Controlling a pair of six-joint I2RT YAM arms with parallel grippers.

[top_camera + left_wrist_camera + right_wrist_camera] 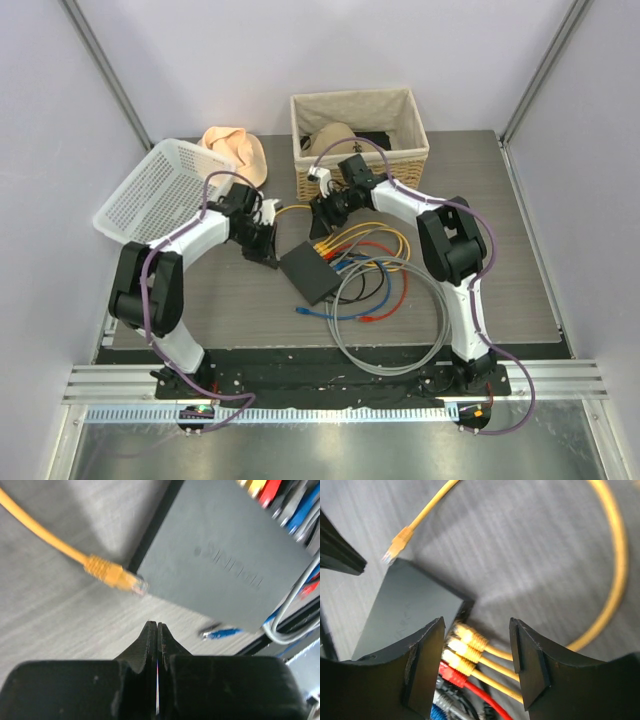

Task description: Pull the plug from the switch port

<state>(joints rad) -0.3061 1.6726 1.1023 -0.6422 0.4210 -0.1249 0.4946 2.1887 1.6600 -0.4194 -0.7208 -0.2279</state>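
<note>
Your switch point(308, 272) sits about mid-desk, turned at an angle. It's a flat matte-black box with sharp edges and faint raised lettering on its lid. The socket row runs along its right long edge. Three yellow plugs point(467, 647) with ribbed boots are seated there side by side, then a red plug point(451, 674), then grey and blue ones, partly hidden.

Your right fingers point(427, 655) are spread wide, black flat pads, hanging over that socket edge. The yellow plugs show in the gap between them, and I can't tell if there's any contact. Your left fingers point(150, 645) are pressed together with nothing in them, tips pointing at the switch's left long edge, just short of it.

One loose yellow plug point(115, 576) with a clear tip lies on the desk point(520, 280) at the switch's left corner. Its cable arcs round toward the far edge.

The desk has a grey wood-grain, matte surface. A smooth, round grey cable loop point(390, 340) sprawls toward the near edge, and a loose blue plug point(300, 312) lies near it. A white perforated plastic basket point(150, 190) tilts at the far-left corner. A lined wicker basket point(360, 140) stands at the far edge, with a tan hat point(235, 150) between the two. There's open desk left of the switch and along the right edge.
</note>
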